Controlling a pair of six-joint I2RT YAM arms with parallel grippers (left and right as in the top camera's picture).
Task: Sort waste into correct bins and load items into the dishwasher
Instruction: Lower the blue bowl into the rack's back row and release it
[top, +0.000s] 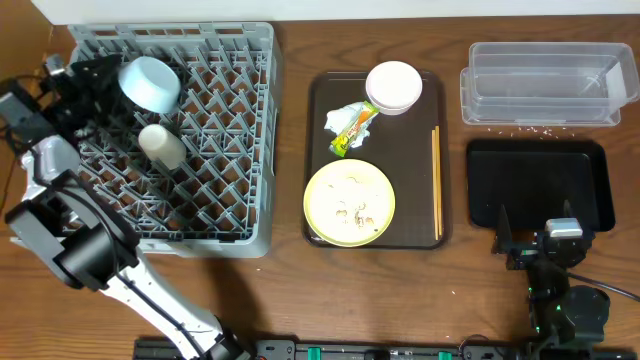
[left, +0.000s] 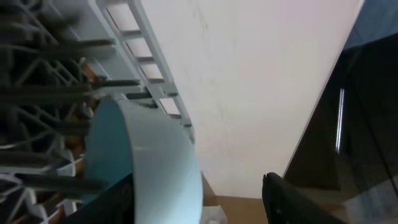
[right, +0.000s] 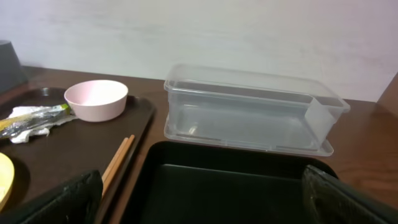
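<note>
The light blue bowl (top: 150, 83) stands on edge in the back left of the grey dishwasher rack (top: 240, 150), and the white cup (top: 162, 145) lies beside it. My left gripper (top: 108, 75) is open around the bowl's rim (left: 161, 168). One finger (left: 115, 202) is against the bowl and the other finger (left: 292, 202) stands apart. On the brown tray are the pink bowl (top: 393, 87), the wrapper (top: 350, 125), the yellow plate (top: 349, 202) with crumbs, and the chopsticks (top: 436, 180). My right gripper (top: 535, 228) hangs open and empty over the near edge of the black tray (right: 236, 186).
The clear tub (top: 548, 83) stands behind the black tray (top: 540, 185) at the right, with a few crumbs (top: 520, 127) scattered between them. The brown serving tray (top: 318, 150) lies between the rack and the bins. The left arm reaches along the rack's left wall.
</note>
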